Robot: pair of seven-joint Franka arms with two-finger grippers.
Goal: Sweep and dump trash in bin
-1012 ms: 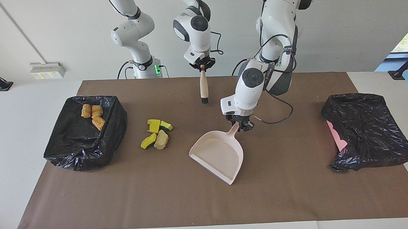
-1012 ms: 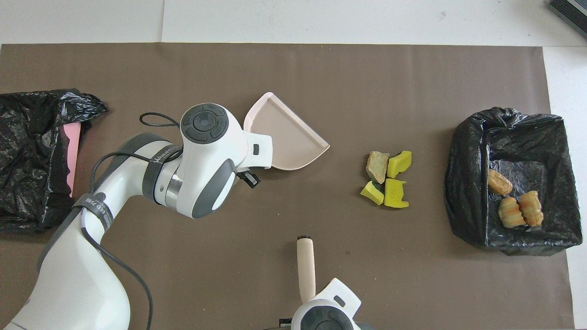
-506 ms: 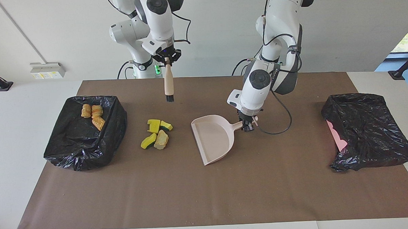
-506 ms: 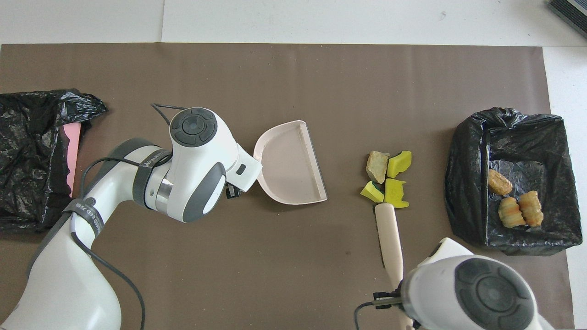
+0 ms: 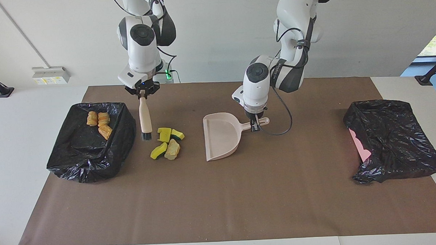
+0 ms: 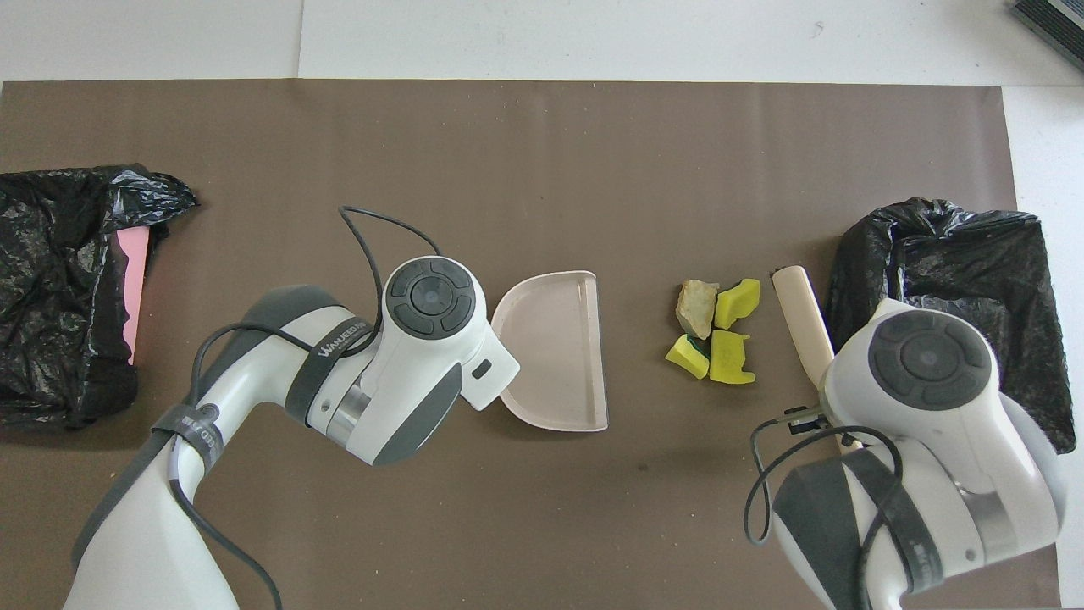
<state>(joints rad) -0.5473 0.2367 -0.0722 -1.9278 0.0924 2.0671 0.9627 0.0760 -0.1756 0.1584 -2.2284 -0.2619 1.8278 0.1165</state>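
Observation:
The trash (image 5: 168, 142) is a small pile of yellow sponge wedges and a beige chunk on the brown mat, also in the overhead view (image 6: 716, 332). My right gripper (image 5: 142, 91) is shut on a wooden brush (image 5: 144, 116) that hangs upright, its bristles low between the pile and the bin (image 5: 70, 156). My left gripper (image 5: 254, 125) is shut on the handle of the pink dustpan (image 5: 220, 138), which lies low at the mat with its mouth toward the pile, a gap apart. The dustpan (image 6: 555, 347) is empty.
The bin, lined with a black bag, holds three golden-brown pastry pieces (image 5: 99, 123); my right arm hides them from overhead. A second crumpled black bag (image 5: 392, 140) with a pink object (image 5: 360, 146) lies at the left arm's end.
My right gripper carried the brush from mid-table toward the right arm's end and raised it between bin and pile. My left gripper turned the dustpan's mouth toward the pile and shifted it nearer the robots.

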